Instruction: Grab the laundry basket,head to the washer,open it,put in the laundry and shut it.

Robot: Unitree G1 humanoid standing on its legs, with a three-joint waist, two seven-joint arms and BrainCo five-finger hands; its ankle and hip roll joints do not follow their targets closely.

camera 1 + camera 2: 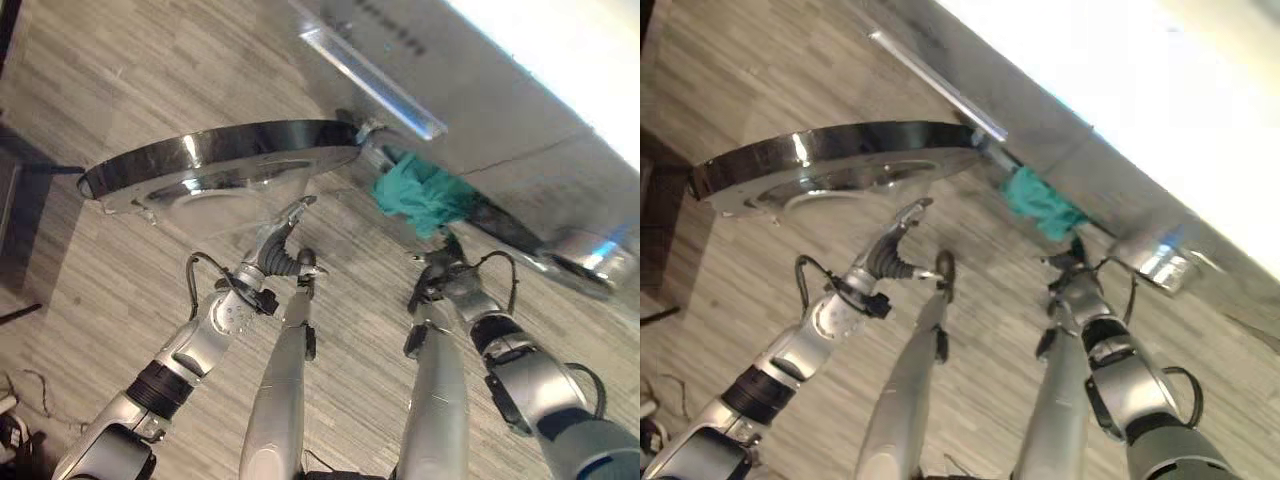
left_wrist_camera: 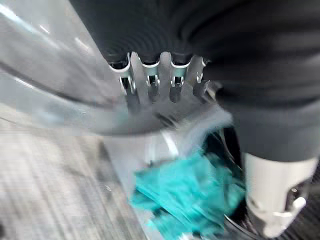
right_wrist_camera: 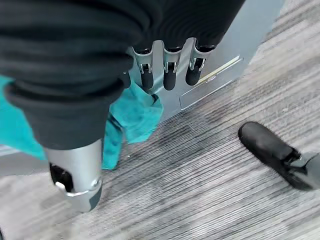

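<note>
Both hands are raised toward the washer (image 1: 480,110). Its round door (image 1: 220,160) stands swung open, lying nearly edge-on, with the left hand (image 1: 285,225) under its rim, fingers straight and touching the glass. A teal cloth (image 1: 420,195) hangs bunched out of the drum opening, drooping floorward. Just below it, the right hand (image 1: 440,265) has its fingers open; they do not grip the cloth.
</note>
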